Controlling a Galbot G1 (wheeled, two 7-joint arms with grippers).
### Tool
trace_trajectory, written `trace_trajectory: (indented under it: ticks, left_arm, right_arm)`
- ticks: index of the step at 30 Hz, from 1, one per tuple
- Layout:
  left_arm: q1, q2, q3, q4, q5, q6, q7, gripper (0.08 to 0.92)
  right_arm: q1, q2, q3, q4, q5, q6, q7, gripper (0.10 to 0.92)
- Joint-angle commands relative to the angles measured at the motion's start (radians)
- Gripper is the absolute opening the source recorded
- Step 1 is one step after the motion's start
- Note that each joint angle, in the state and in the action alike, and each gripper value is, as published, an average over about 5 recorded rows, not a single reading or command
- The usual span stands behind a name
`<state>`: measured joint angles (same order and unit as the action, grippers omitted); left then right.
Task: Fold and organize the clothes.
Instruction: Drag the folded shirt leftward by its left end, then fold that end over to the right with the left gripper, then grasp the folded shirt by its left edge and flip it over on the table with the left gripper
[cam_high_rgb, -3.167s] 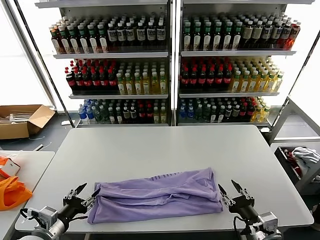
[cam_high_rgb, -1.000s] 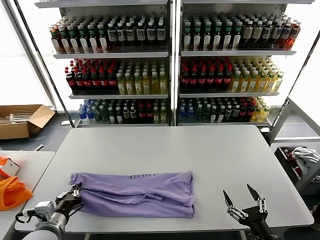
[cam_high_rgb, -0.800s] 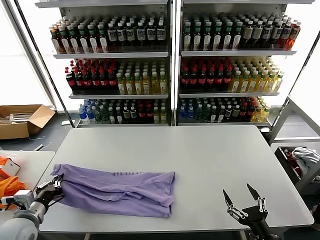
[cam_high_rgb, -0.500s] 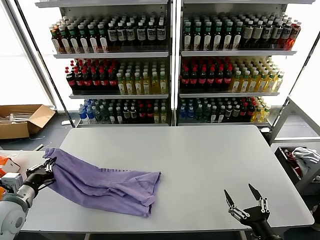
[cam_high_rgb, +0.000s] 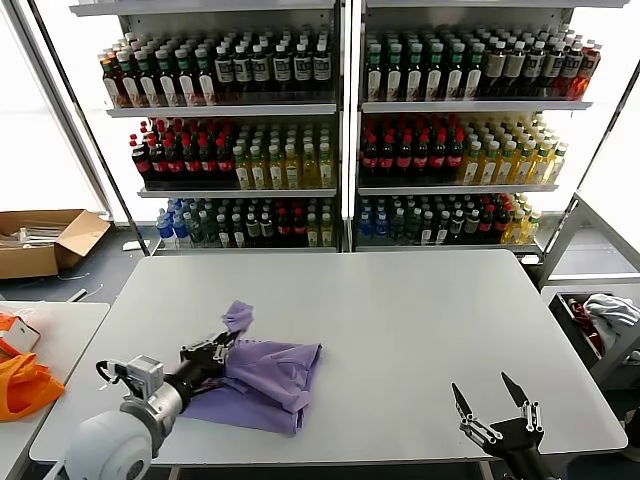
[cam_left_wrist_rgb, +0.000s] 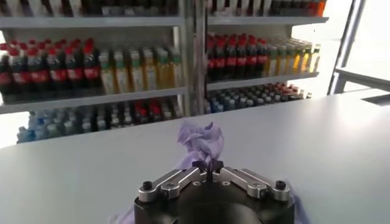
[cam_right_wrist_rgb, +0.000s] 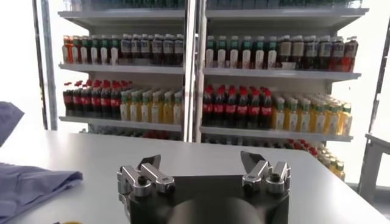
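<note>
The left gripper (cam_high_rgb: 222, 343) is clenched on a bunched edge of the lavender T-shirt (cam_high_rgb: 262, 380), which pokes up as a small tuft just beyond its fingertips; the left wrist view shows the same tuft pinched where the 2 fingers (cam_left_wrist_rgb: 206, 168) meet. The rest of the shirt lies doubled on the grey table (cam_high_rgb: 400, 310), spreading from the jaws toward the table's middle, its folded outer edge on the side facing the right arm. From the jaws, the loose cloth lies ahead and below, so the carried edge looks ready to be laid across it.

The right gripper (cam_high_rgb: 497, 405) hovers at the near table edge, well apart from the shirt, its 2 fingers spread with nothing between them. The left arm is clearly the nearer one, and the fold probably turns on it alone.
</note>
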<state>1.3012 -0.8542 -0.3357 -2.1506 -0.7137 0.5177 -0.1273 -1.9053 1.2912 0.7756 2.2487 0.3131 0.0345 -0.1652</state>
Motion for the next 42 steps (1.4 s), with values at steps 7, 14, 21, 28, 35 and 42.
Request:
trace_trajectory:
  ticks: [7,14,21,28,35,42]
  left_arm:
    - [-0.12,-0.081,0.292,0.114,0.07,0.01,0.013,0.105]
    - [-0.096,-0.087,0.269,0.14,0.169,-0.005,0.037,0.162]
    - [-0.032,-0.051,0.131,-0.054,0.178,-0.03,-0.008,0.36]
    - [0.06,0.005,-0.19,-0.145,0.082,0.0,-0.011,0.568]
    - [0.124,-0.019,-0.315,0.093,0.053,-0.022,0.019,0.764]
    - [0.125,-0.072,-0.214,0.163,0.063,-0.033,0.02,0.822]
  right_arm:
    - [-0.008,0.012,0.0,-0.011,-0.004,0.0,-0.001,0.823]
    - [-0.004,0.0,0.009,-0.013,0.01,-0.006,-0.002,0.823]
    - [-0.004,-0.005,0.01,-0.016,0.015,-0.006,-0.003,0.823]
    - [0.008,-0.007,-0.004,-0.017,0.015,-0.009,-0.002,0.823]
    - [0.018,-0.012,-0.018,-0.016,0.009,-0.012,-0.001,0.823]
    - [0.014,-0.013,-0.02,-0.006,0.005,-0.013,-0.001,0.823]
